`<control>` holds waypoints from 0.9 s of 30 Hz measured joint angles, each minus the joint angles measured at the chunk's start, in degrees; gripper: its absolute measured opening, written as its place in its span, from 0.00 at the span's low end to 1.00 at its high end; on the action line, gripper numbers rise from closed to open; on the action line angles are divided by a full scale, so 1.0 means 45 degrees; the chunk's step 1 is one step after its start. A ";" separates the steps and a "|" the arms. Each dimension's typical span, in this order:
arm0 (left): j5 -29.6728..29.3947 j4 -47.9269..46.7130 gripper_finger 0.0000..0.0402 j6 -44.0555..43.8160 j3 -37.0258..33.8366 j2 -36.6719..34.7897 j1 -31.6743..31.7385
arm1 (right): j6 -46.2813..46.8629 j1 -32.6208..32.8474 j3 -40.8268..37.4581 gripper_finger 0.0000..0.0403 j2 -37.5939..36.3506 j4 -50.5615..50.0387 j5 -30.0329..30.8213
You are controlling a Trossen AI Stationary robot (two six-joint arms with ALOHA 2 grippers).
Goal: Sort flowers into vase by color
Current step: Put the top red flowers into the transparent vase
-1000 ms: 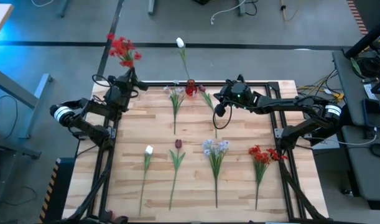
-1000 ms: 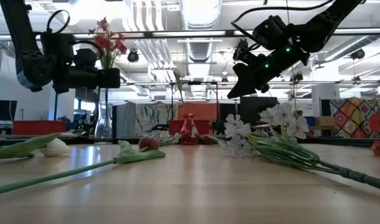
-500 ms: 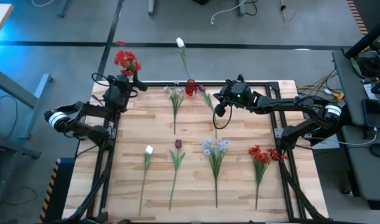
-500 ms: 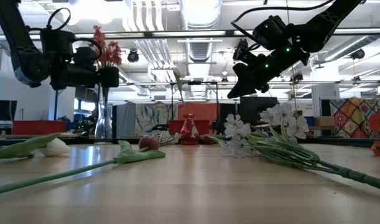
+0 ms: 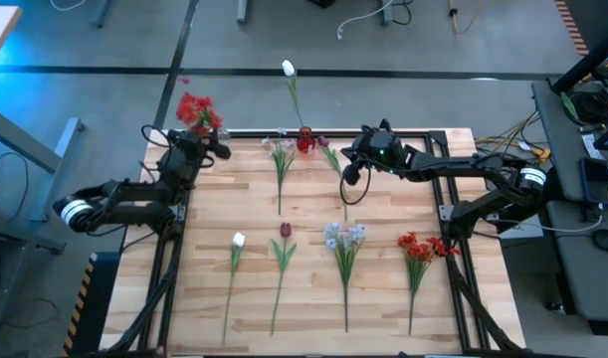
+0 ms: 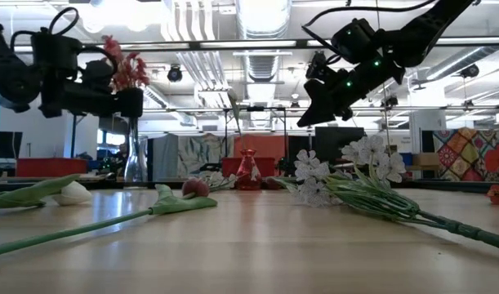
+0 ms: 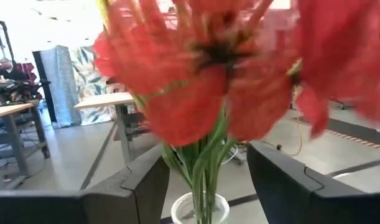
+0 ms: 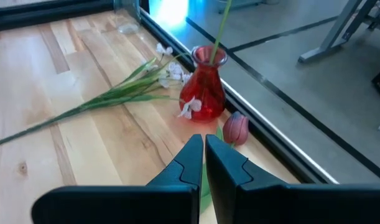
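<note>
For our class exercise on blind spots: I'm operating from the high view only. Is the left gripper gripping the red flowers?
Observer: No. In the left wrist view, the fingers of the left gripper stand apart on either side of the stems of the red flowers, which sit in the clear vase.
Operator: And the right gripper?
Observer: The right wrist view shows the right gripper shut, aimed at the red vase, with a dark tulip lying beside that vase.

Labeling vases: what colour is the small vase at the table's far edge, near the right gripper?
Red, translucent vase holding one green stem; shows best in the right wrist view.
</note>
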 joint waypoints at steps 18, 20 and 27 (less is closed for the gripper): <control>-0.0016 -0.4260 0.49 0.0084 -0.0005 -0.2551 -0.0689 | -0.0177 -0.0005 0.0507 0.03 0.0000 -0.0053 0.0000; -0.0016 -0.4682 0.49 0.0085 -0.0005 -0.2887 -0.0753 | -0.0295 -0.0005 0.0516 0.03 -0.0005 -0.0100 0.0002; 0.0078 -0.6478 0.49 0.0109 -0.0005 -0.4153 -0.1115 | -0.0476 -0.0005 0.0526 0.03 -0.0005 -0.0477 0.0005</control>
